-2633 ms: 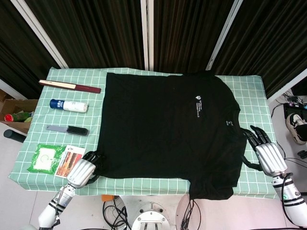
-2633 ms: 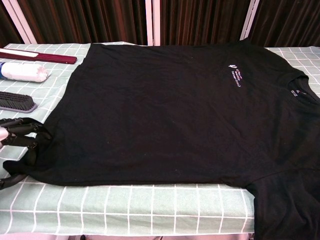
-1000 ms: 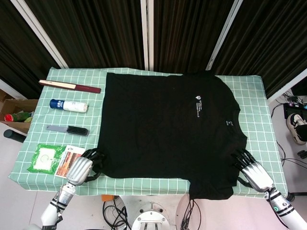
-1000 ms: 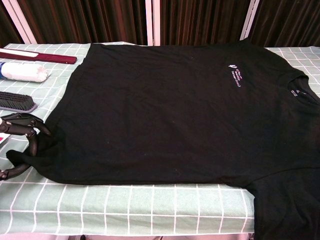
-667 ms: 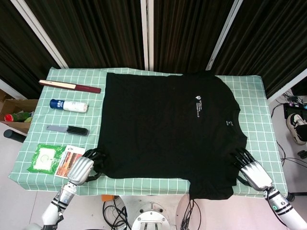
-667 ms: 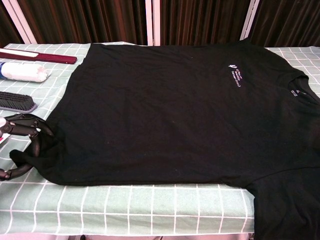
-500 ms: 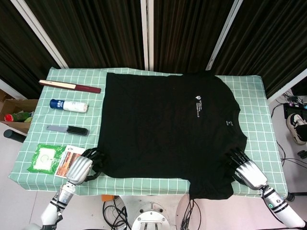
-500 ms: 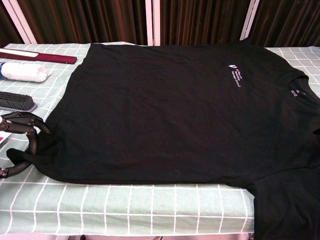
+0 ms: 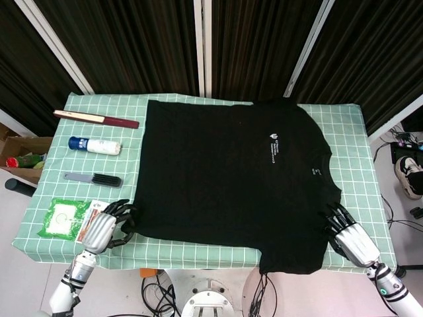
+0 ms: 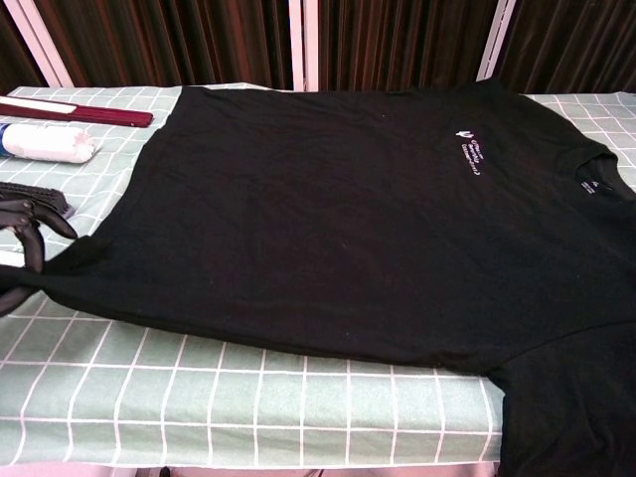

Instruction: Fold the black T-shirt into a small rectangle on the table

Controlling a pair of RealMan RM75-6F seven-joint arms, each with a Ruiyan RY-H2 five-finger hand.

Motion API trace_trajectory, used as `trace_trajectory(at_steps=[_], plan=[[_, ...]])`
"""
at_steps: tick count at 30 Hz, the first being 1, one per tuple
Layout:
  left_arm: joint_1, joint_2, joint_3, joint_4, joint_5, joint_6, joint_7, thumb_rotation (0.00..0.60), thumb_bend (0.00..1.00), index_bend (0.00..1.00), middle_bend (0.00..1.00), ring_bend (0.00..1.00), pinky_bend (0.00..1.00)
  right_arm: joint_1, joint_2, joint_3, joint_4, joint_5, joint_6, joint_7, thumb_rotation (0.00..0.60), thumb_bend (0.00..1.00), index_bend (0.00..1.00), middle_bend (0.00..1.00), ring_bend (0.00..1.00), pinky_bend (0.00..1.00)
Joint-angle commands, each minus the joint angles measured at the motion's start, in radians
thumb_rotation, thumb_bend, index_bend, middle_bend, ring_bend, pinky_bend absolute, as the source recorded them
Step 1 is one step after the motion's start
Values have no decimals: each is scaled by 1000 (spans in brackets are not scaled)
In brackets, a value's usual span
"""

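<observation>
The black T-shirt point(image 9: 231, 172) lies spread flat on the green checked table point(image 9: 357, 139), collar to the right, with one sleeve point(image 9: 291, 257) hanging over the front edge. My left hand point(image 9: 100, 228) pinches the shirt's near left hem corner point(image 10: 40, 278) and has it lifted off the table; the dark fingers point(image 10: 22, 224) show at the chest view's left edge. My right hand point(image 9: 353, 239) sits at the near right, and its fingers point(image 9: 334, 216) grip the shirt's edge beside the sleeve. The chest view does not show the right hand.
Left of the shirt lie a maroon stick point(image 9: 96, 119), a white bottle with a blue cap point(image 9: 96, 145), a black brush point(image 9: 92, 179), a green packet point(image 9: 63, 218) and a small printed pack point(image 9: 92, 218). A cardboard box point(image 9: 20, 162) stands on the floor beyond the table's left edge.
My left hand has moved up with the hem corner, so the near hem now runs slanted. My right hand came down to the shirt's edge, then drew slightly back.
</observation>
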Motion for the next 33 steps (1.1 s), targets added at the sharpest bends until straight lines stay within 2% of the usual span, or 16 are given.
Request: trace_trajectory(at_steps=[1, 4, 10, 16, 21, 24, 27, 33], plan=[[17, 51, 2, -62, 12, 42, -26, 600, 471, 628, 301, 162, 212, -18, 71, 25, -100, 7, 84, -5, 600, 653, 713, 230, 29, 36], [40, 106, 25, -121, 29, 76, -33, 600, 476, 628, 300, 162, 212, -34, 132, 25, -187, -4, 135, -38, 600, 653, 718, 233, 34, 43], [102, 209, 90, -233, 76, 150, -19, 600, 479, 628, 301, 162, 213, -94, 222, -6, -324, -37, 211, -85, 600, 661, 727, 239, 49, 63], [155, 284, 137, -316, 136, 216, 26, 600, 479, 628, 301, 162, 213, -151, 242, -22, -371, -74, 280, -132, 600, 675, 728, 247, 64, 77], [171, 315, 146, -365, 162, 233, 33, 600, 479, 628, 301, 161, 212, -166, 245, -14, -382, -79, 292, -136, 600, 676, 728, 250, 69, 82], [146, 324, 117, -387, 144, 204, 14, 600, 480, 628, 301, 162, 212, -151, 241, 7, -398, -57, 263, -106, 600, 676, 728, 250, 69, 82], [92, 335, 55, -405, 93, 139, 7, 600, 481, 628, 298, 162, 211, -113, 241, 41, -422, -27, 204, -86, 600, 676, 730, 253, 69, 82], [-57, 350, -106, -406, -88, -60, -11, 600, 483, 628, 291, 161, 207, -17, 256, 115, -506, 59, 29, -68, 600, 688, 742, 260, 69, 76]])
